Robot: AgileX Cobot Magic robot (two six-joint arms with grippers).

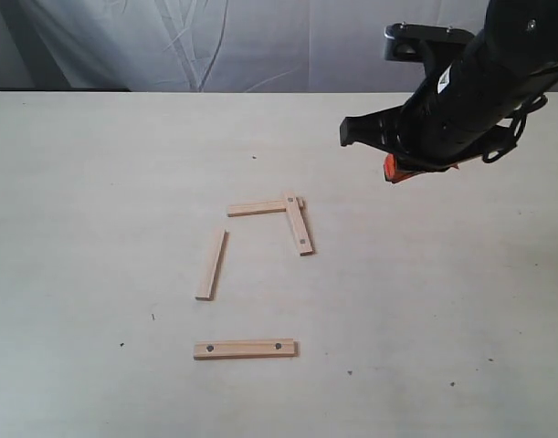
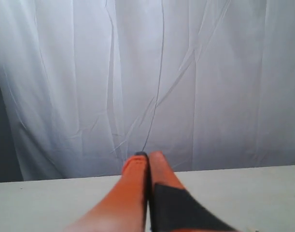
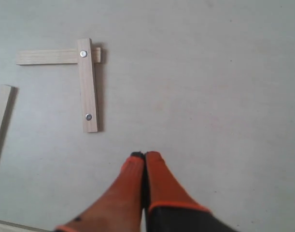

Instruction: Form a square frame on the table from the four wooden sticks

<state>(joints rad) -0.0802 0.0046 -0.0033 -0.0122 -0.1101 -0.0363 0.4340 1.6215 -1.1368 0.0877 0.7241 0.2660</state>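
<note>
Right wrist view: holed stick crosses the plain stick squarely; right gripper closed, left gripper closed.

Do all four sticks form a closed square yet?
No, only the top stick and right stick overlap; the left stick and bottom stick lie apart.

Behind your worktop you have a pale grey cloth backdrop, creased with long folds and hanging down to the far edge. At one side of it, in the left wrist view, you see a dark vertical strip. The light is soft and even, leaving only faint shadows on the cream surface.
</note>
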